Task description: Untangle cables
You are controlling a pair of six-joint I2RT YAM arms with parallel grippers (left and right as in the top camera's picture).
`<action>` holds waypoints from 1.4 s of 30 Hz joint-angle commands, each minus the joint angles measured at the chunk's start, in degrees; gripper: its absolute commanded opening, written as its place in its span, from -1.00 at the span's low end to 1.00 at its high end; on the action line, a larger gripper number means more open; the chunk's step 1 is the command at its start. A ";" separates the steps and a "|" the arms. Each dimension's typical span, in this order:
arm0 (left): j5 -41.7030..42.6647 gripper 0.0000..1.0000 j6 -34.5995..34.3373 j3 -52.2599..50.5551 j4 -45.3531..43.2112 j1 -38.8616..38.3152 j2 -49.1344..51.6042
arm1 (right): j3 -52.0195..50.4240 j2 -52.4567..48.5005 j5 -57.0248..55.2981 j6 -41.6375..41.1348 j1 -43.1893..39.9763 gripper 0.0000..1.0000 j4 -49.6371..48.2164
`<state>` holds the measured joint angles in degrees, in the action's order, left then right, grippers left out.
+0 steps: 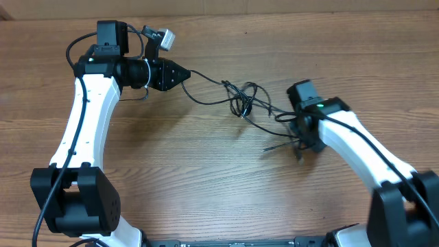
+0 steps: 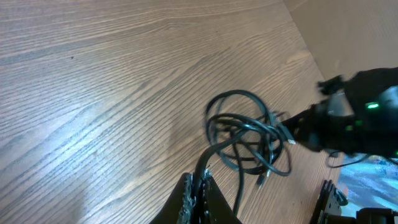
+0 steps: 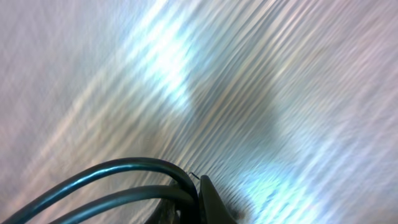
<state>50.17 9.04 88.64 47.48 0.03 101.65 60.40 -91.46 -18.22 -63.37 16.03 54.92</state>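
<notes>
Cables (image 1: 241, 98) sat knotted mid-table, stretched between left gripper (image 1: 185, 74) and right gripper (image 3: 198, 198), both jaws pinching strands, likely to pull the tangle open.

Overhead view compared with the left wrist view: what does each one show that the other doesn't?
Only overhead: both arms whole, and loose cord ends lying beside the right gripper. Only left wrist: a close look at the left gripper pinching a cord, and a silvery plug tip in the knot. Both: the tangled cables, the wooden table and the green light on the right arm.
</notes>
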 commanded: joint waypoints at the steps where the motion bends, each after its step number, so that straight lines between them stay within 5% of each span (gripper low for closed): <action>1: 0.48 -0.91 0.81 1.88 -0.48 0.42 -1.49 | 0.48 4.72 -6.12 2.84 -2.01 -0.93 -0.15; 3: 0.44 -0.89 0.81 1.84 -0.33 -0.48 -1.49 | 0.48 5.90 -0.83 10.62 -1.88 -0.93 -2.73; 4: 0.24 -0.72 0.81 1.84 -0.13 -1.14 -1.42 | 0.48 6.40 5.25 17.84 -1.66 -0.93 -5.40; 10: -7.67 0.98 0.44 1.84 0.20 -6.60 -0.68 | 0.48 6.93 41.88 46.05 -1.09 -0.93 -13.97; 18: -21.62 1.00 -6.38 1.77 0.44 -14.16 0.13 | 0.48 6.93 35.98 45.48 -1.22 -0.92 -11.89; 23: -27.74 1.00 -11.91 1.77 -1.36 -16.48 2.64 | 0.48 6.91 19.23 29.38 -1.22 -0.90 4.61; 28: -27.69 0.99 -14.10 1.77 -4.11 -17.09 4.87 | 0.48 6.91 6.86 17.11 -1.22 -0.47 13.86; 36: -27.74 0.97 -15.67 1.73 -3.32 -17.22 7.61 | 0.48 6.91 20.24 28.94 -1.20 0.30 -3.37; 42: -30.29 0.56 -16.63 0.28 -1.18 -18.60 10.40 | 0.48 6.91 21.55 28.96 -1.20 0.58 -6.78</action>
<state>22.26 -6.22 89.19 45.84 -17.23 109.47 60.38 -85.76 1.83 -35.55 14.72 48.53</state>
